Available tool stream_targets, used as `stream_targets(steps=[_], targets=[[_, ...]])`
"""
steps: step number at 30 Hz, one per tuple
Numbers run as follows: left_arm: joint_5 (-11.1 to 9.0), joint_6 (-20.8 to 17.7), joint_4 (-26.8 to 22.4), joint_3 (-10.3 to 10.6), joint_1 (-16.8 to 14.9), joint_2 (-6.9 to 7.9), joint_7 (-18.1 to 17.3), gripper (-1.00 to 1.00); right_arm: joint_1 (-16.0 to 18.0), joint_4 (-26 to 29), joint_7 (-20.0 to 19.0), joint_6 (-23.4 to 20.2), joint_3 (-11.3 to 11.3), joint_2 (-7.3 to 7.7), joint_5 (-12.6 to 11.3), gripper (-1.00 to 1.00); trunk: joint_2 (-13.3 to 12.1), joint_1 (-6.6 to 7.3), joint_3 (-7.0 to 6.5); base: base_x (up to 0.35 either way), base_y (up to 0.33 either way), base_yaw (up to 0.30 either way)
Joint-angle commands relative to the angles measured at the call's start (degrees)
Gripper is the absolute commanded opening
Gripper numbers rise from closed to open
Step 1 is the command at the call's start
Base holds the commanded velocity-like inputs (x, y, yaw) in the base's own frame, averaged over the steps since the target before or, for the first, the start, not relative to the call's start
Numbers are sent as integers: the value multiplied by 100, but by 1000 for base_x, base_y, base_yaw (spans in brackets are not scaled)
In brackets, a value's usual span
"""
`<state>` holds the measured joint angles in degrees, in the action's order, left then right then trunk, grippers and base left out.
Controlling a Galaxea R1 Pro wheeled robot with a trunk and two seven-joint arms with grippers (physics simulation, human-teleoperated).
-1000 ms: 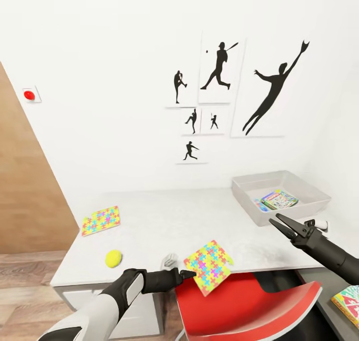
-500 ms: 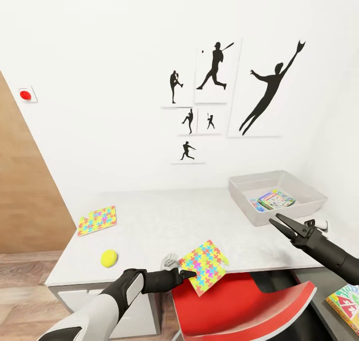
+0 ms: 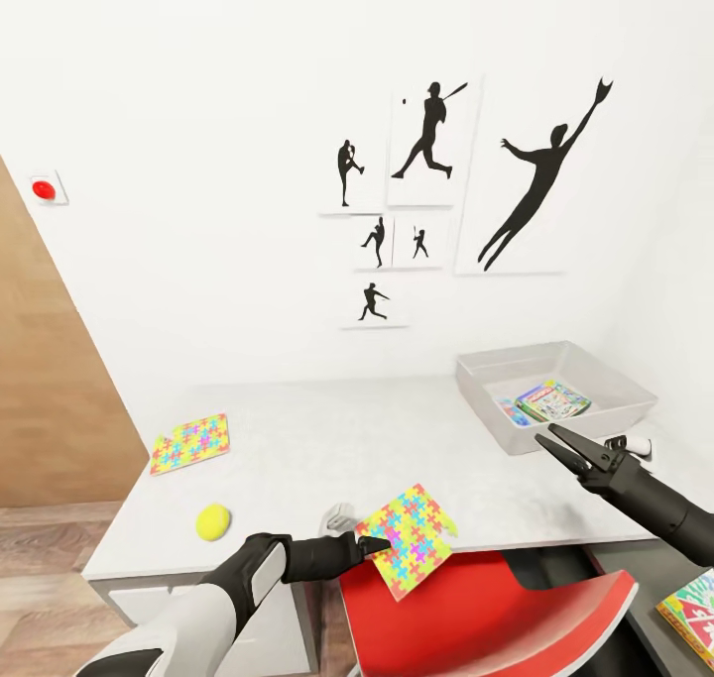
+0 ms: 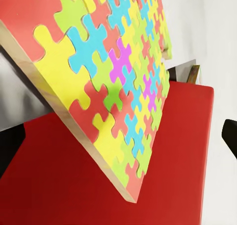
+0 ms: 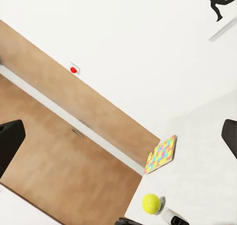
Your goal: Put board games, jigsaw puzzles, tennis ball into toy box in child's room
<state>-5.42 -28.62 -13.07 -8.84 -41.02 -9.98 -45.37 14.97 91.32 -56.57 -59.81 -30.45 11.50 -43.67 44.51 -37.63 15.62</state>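
Observation:
My left gripper [image 3: 375,545] is open over one corner of a jigsaw puzzle [image 3: 409,539], a flat square box in a bright puzzle-piece pattern, jutting out over the table's front edge and the red chair. The left wrist view shows it close up [image 4: 108,81]. A second jigsaw puzzle [image 3: 188,443] [image 5: 161,155] lies flat at the table's far left, with the yellow tennis ball [image 3: 212,521] [image 5: 151,203] nearer the front. The pale grey toy box [image 3: 496,372] stands at the back right, with board games [image 3: 553,399] inside. My right gripper [image 3: 551,438] hovers open just in front of it, holding nothing.
The pale table [image 3: 327,439] runs along a white wall with black baseball posters [image 3: 431,137]. A red chair [image 3: 496,613] is tucked under the front edge. Another colourful box [image 3: 692,603] lies on the lower dark unit at the right. A wooden door panel [image 3: 45,399] stands at the left.
The whole view has shifted slightly, so the table's things sit a little lower and further left. The left gripper is still open over the puzzle, now slightly lower. The right gripper has stayed open.

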Motion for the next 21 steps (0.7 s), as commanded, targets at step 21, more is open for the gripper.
stream_targets(steps=[21], targets=[[-38,-63,-2,-21,-5,-2,-7,100,5,0,-30,-19,-14,1,20,100,6,-1,8,0,0,0]])
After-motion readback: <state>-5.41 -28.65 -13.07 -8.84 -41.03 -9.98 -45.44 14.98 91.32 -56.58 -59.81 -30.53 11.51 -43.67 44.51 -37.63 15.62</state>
